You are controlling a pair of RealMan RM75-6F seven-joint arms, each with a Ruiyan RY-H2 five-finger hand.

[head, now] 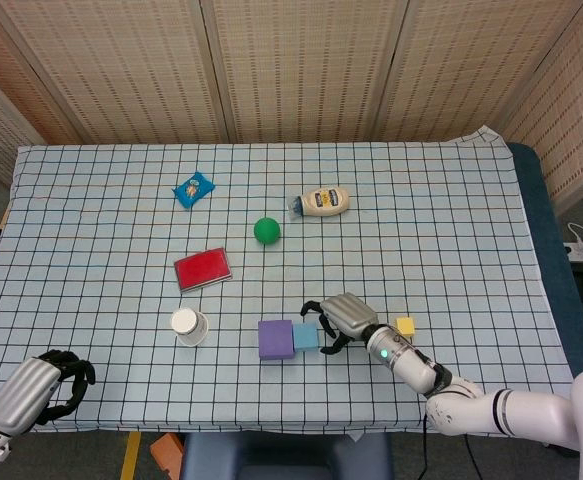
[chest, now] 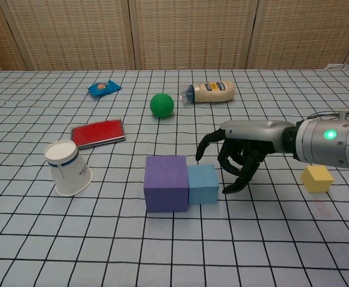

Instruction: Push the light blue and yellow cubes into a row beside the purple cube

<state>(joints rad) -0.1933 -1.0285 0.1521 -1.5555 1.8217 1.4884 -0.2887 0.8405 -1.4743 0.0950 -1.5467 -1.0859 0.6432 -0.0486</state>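
Checked cloth [chest: 102, 239] covers the table, matt, with soft creases near the far corner. The purple cube [chest: 166, 183] and light blue cube [chest: 203, 185] look matt and foam-like, smooth-faced; the yellow cube [chest: 316, 178] the same. The right hand [chest: 241, 156] shows a brushed silvery metal back and black plastic fingers [chest: 237, 182]. The paper cup [chest: 68, 167] is matt white, the mayonnaise bottle [chest: 212, 91] glossy plastic, the blue snack packet [chest: 104, 88] shiny foil. Woven reed panels [head: 291, 70] look rough behind.
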